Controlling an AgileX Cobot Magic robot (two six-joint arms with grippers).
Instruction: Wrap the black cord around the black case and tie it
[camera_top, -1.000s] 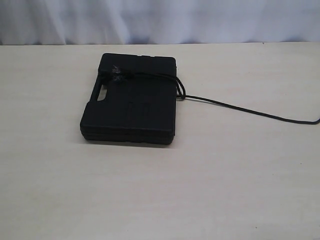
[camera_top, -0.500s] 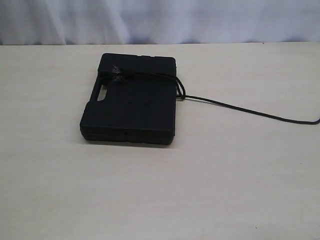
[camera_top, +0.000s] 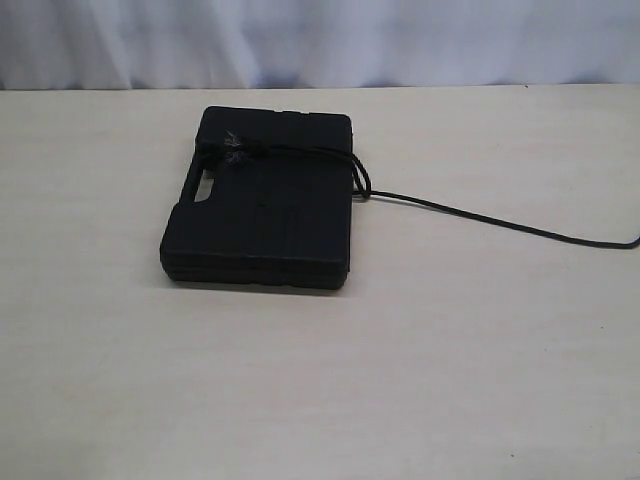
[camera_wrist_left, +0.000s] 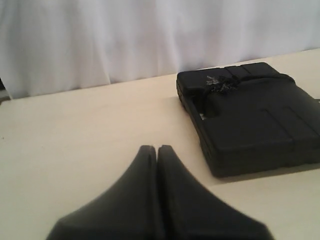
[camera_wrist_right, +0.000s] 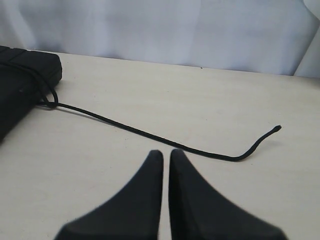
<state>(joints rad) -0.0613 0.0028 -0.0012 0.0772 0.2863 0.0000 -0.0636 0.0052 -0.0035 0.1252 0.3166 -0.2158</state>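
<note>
**Cord round the case, tail loose on the desk**

The black case (camera_top: 262, 215) lies flat on the desk (camera_top: 450, 350), a little left of the middle in the exterior view. The black cord (camera_top: 470, 214) crosses the far end of its lid. Its frayed knot (camera_top: 236, 152) sits on the lid just beside the handle cutout (camera_top: 208, 187). At the case's right edge the cord bunches into a small loop. From there a long free tail runs away across the desk to the right, and its tip (camera_wrist_right: 277, 128) curls up slightly.

The left pincer (camera_wrist_left: 157, 148) has its tips pressed together and holds nothing. It hangs over bare desk, apart from the case. The right pincer (camera_wrist_right: 166, 152) is likewise pressed together and empty, near the tail but not touching it.

The wrap looks laid and the knot seems made, so what remains is probably snugging or checking the tie.

- The right pincer should spread and come down on the tail close to the case's edge, where the slack is shortest.
- Its tips need to reach the desk surface, because the cord is thin and lies flat.
- The pull should run low along the desk and be gentle, since the case looks light enough to slide.
- The left pincer resting on the lid would hold the case in place.
</note>
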